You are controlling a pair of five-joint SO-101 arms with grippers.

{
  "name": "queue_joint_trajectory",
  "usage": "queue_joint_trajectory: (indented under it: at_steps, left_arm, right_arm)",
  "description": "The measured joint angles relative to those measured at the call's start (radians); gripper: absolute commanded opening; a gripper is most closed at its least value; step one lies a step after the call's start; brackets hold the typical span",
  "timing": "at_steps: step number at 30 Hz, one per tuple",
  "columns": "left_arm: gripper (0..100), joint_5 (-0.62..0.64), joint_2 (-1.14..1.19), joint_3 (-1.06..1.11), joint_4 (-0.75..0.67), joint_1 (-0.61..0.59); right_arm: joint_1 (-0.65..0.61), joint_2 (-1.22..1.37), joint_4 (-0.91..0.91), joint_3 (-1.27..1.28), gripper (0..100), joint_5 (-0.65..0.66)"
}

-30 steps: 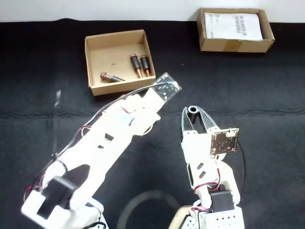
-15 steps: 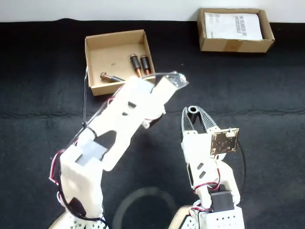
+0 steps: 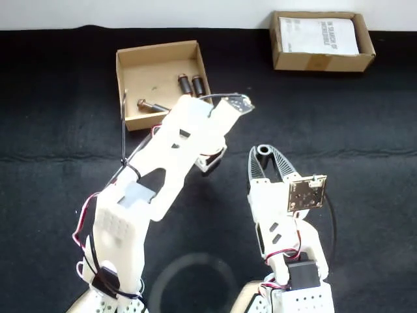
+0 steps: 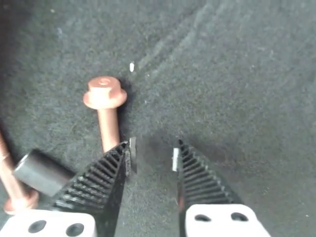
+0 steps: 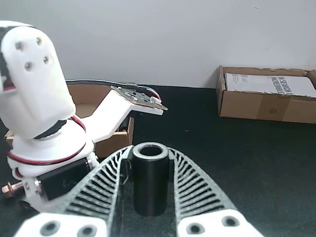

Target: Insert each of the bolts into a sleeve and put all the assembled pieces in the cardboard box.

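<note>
My right gripper (image 3: 264, 154) is shut on a black sleeve (image 5: 150, 182), held upright over the black mat right of centre. My left arm (image 3: 189, 140) slants up from the near left and ends just in front of the cardboard box (image 3: 130, 65). Its gripper (image 4: 153, 148) points down at the mat and is open. A loose copper bolt (image 4: 106, 111) lies right beside one fingertip (image 4: 118, 158). Close by lies a black sleeve (image 4: 39, 173) with a copper bolt (image 4: 15, 200) beside it. Inside the box are two assembled pieces (image 3: 190, 86) and a third copper-headed piece (image 3: 151, 105).
A second cardboard box (image 3: 322, 60) holding a printed sheet stands at the back right. The black mat (image 3: 365, 163) covers the table up to a white wall. Open mat lies to the right of my right arm and at the far left.
My left arm has lifted its elbow and tipped its wrist downward in front of the box. The right arm has kept still with the sleeve.
</note>
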Motion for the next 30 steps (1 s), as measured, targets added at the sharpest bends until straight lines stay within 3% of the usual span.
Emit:
queue_joint_trajectory:
  at_steps: [13,19,30]
  left_arm:
    - [15,0.0,0.018,-0.11,-0.005,-0.064]
    - [15,-0.063,0.04,-0.118,-0.005,-0.107]
    - [15,-0.068,0.118,-0.121,-0.005,-0.106]
  right_arm:
    - [0.0,0.0,0.0,0.0,0.8,0.0]
    - [0.0,0.0,0.0,0.0,0.8,0.0]
    - [0.0,0.0,0.0,0.0,0.8,0.0]
